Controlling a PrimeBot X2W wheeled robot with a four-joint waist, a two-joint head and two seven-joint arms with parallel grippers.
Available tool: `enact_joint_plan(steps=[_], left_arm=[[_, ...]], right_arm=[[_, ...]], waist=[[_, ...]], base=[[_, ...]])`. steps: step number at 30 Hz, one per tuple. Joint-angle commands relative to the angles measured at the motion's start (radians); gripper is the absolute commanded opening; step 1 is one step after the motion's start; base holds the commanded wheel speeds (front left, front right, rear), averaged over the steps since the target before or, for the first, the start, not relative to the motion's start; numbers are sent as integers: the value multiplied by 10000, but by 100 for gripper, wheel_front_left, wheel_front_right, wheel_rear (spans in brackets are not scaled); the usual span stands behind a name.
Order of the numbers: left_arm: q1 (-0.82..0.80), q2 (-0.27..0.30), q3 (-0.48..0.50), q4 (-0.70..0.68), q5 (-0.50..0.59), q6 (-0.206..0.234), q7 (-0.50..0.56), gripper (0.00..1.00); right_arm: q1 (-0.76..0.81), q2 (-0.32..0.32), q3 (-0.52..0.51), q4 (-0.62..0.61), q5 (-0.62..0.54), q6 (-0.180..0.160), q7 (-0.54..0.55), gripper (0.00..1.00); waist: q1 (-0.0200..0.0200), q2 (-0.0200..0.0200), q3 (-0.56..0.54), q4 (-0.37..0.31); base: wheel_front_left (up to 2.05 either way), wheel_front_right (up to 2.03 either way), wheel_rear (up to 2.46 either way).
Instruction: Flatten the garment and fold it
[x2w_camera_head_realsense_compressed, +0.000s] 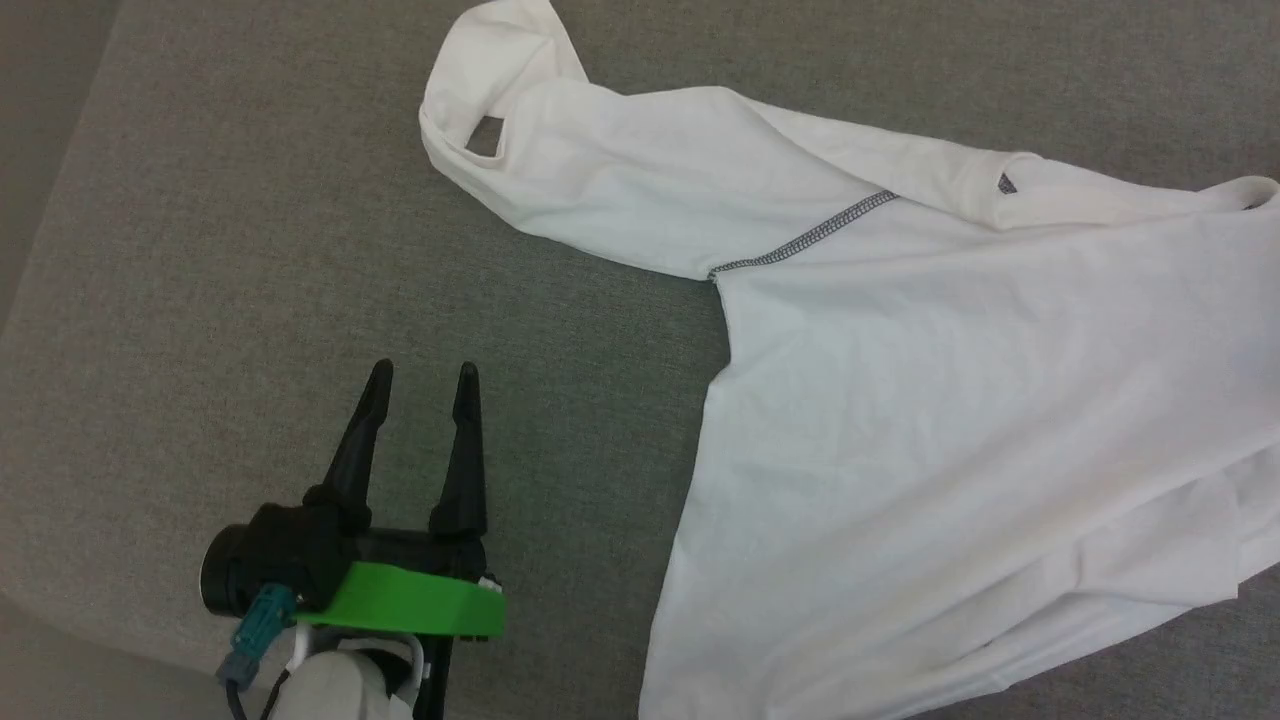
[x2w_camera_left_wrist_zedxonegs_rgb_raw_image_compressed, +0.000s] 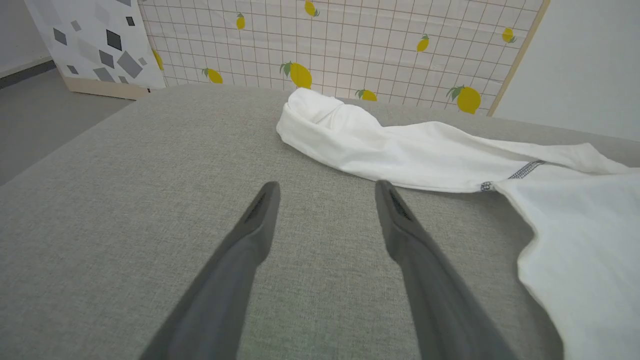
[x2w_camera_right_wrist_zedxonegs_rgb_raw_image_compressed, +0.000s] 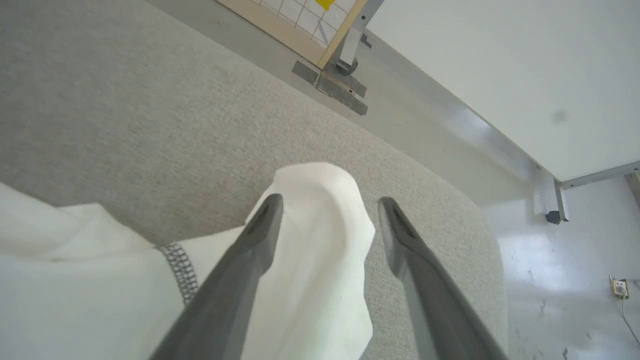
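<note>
The garment (x2w_camera_head_realsense_compressed: 950, 400), a white long-sleeved shirt with a dark grey zigzag seam, lies spread over the right half of the grey cushion (x2w_camera_head_realsense_compressed: 200, 250). One sleeve runs up and left, its cuff end crumpled at the top. My left gripper (x2w_camera_head_realsense_compressed: 424, 384) hovers open over bare cushion, well left of the shirt's body. In the left wrist view the garment (x2w_camera_left_wrist_zedxonegs_rgb_raw_image_compressed: 410, 150) lies ahead and to the right of the open left gripper (x2w_camera_left_wrist_zedxonegs_rgb_raw_image_compressed: 327, 192). My right gripper (x2w_camera_right_wrist_zedxonegs_rgb_raw_image_compressed: 330, 207) stands open over a sleeve end of the garment (x2w_camera_right_wrist_zedxonegs_rgb_raw_image_compressed: 325, 240), which lies loose between the fingers.
A lemon-patterned grid panel (x2w_camera_left_wrist_zedxonegs_rgb_raw_image_compressed: 350, 45) stands behind the cushion's far edge. In the right wrist view the cushion's rounded corner (x2w_camera_right_wrist_zedxonegs_rgb_raw_image_compressed: 475, 230) drops to a shiny floor (x2w_camera_right_wrist_zedxonegs_rgb_raw_image_compressed: 560, 280), with a white upright panel beyond.
</note>
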Motion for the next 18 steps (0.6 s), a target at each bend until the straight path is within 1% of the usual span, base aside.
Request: enact_joint_plan(steps=[1,3,5,7,10,12,14,18], left_arm=[[-8,-27,88,34,78,-54,-49,100],[121,-22,162,48,85,-46,-49,100],[284,-9,227,25,96,-31,-49,100],[426,2,267,-8,108,-21,-49,100],[611,16,349,-95,113,30,-49,100],[686,29,389,-160,112,57,-49,100],[726,41,392,-216,110,63,-49,100],[808,84,432,-395,107,93,-49,100]], right_arm=[[12,253,-58,-242,258,-17,-200,100],[311,696,-102,-748,670,-17,-290,100],[777,1124,-110,-1534,1117,-17,-209,100],[1452,1534,-72,-2520,1448,-17,-37,100],[2790,2347,-129,-4115,1828,-17,368,100],[3715,2871,-117,-4978,1906,-17,580,100],[4662,3390,-153,-5584,1835,-17,778,100],[6272,4232,-197,-6252,1600,-17,1168,100]], waist=[[-2,-1,-666,-469],[-2,-1,-1014,-672],[-2,-1,-1305,-880],[-2,-1,-1552,-1057],[-2,-1,-1787,-1280],[-2,-1,-1848,-1373],[-2,-1,-1857,-1395],[-2,-1,-1770,-1363]], base=[[0,0,0],[0,0,0],[0,0,0],[0,0,0],[0,0,0],[0,0,0],[0,0,0],[0,0,0]])
